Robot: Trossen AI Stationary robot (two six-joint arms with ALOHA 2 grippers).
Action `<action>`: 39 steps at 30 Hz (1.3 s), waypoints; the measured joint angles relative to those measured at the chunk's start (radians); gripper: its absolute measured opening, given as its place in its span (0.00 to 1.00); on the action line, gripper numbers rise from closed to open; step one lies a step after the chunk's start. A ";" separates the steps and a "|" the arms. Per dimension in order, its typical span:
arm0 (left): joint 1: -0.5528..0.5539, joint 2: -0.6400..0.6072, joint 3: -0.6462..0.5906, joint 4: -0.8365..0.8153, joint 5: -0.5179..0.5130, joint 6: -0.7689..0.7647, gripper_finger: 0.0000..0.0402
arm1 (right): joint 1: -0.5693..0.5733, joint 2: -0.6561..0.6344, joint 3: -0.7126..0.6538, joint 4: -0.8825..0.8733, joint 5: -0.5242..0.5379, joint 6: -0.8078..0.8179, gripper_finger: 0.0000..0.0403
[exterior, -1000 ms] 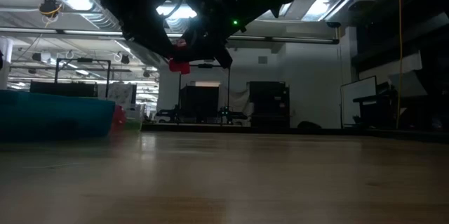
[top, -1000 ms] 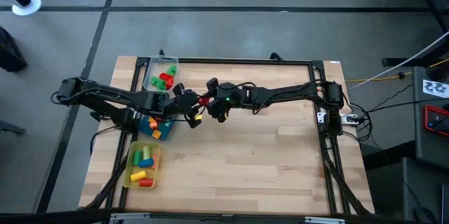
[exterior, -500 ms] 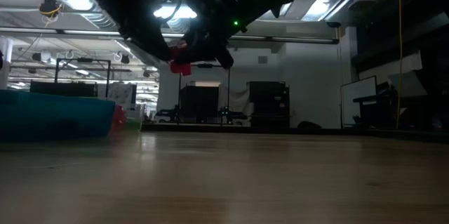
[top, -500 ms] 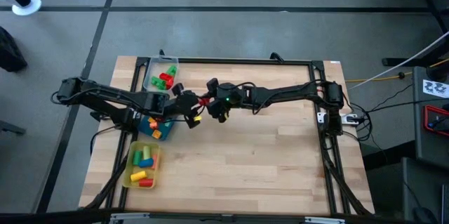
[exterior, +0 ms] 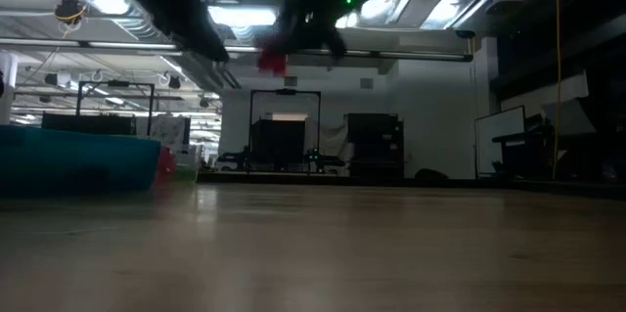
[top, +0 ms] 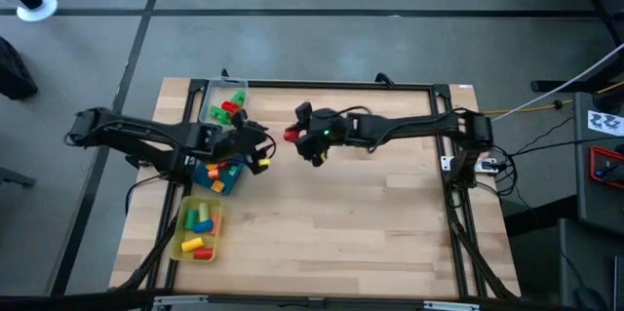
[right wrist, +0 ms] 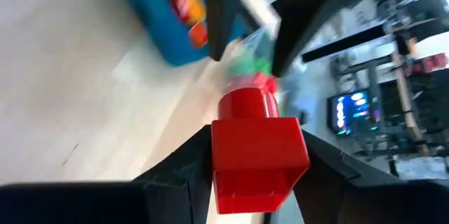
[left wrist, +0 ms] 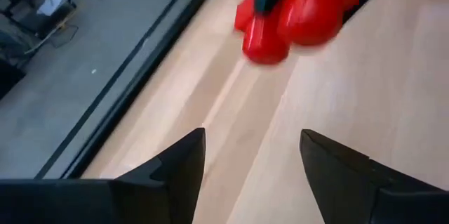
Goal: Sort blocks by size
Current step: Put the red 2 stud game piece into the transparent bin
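A red block (right wrist: 256, 150) with a round stud on its end hangs above the table's middle (top: 291, 135), with my right gripper (top: 297, 136) shut on it. In the low view the block (exterior: 272, 58) shows high over the wood. My left gripper (left wrist: 252, 150) stands open with nothing between its fingers, a little left of the block (left wrist: 295, 6), over the blue tray's edge (top: 258, 150). More blocks lie in the clear tray (top: 222, 104), the blue tray (top: 216, 176) and the yellow tray (top: 198, 231). My right gripper pinches the red block by two opposite side faces (right wrist: 219, 155), one finger (right wrist: 179, 178) on each. The stud end (right wrist: 247, 103) points away from the wrist, past the fingertips. The fingers slant down from the table's right side. The block is lifted clear of the table.
The three trays stand in a column along the table's left side. A black frame (top: 322, 85) runs round the table top. Bare wood (top: 351, 223) spreads over the middle, right and near parts.
My left gripper has drawn back from the red block toward the table's left edge, and the block has stayed with my right gripper. My right gripper has risen with the block, which now hangs higher over the table.
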 joint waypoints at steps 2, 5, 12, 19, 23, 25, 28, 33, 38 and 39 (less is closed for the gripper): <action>0.000 -0.046 0.000 0.014 0.000 0.000 0.53 | 0.000 -0.038 0.000 0.034 -0.010 0.000 0.39; -0.002 -0.109 0.000 0.054 0.000 0.000 0.53 | 0.000 -0.094 0.001 0.092 -0.087 0.005 0.39; -0.002 -0.187 0.000 0.208 0.035 0.068 0.53 | 0.000 -0.182 0.002 0.281 -0.368 0.114 0.39; -0.003 -0.184 0.001 0.323 0.224 0.267 0.53 | 0.000 -0.185 0.000 0.296 -0.449 0.167 0.39; -0.003 -0.169 0.001 0.345 0.245 0.287 0.53 | 0.000 -0.176 0.000 0.268 -0.449 0.185 0.39; -0.003 -0.159 0.001 0.354 0.246 0.280 0.53 | 0.000 -0.172 0.000 0.259 -0.449 0.188 0.39; -0.002 -0.150 0.001 0.351 0.246 0.255 0.53 | 0.000 -0.170 0.000 0.234 -0.440 0.201 0.39; -0.003 -0.125 0.001 0.352 0.246 0.202 0.53 | 0.001 -0.158 0.000 0.220 -0.396 0.293 0.39; -0.003 -0.081 0.001 0.354 0.246 0.204 0.53 | 0.001 -0.149 0.000 0.224 -0.343 0.366 0.39; -0.003 -0.073 0.001 0.355 0.246 0.204 0.53 | 0.001 -0.146 0.001 0.224 -0.328 0.371 0.39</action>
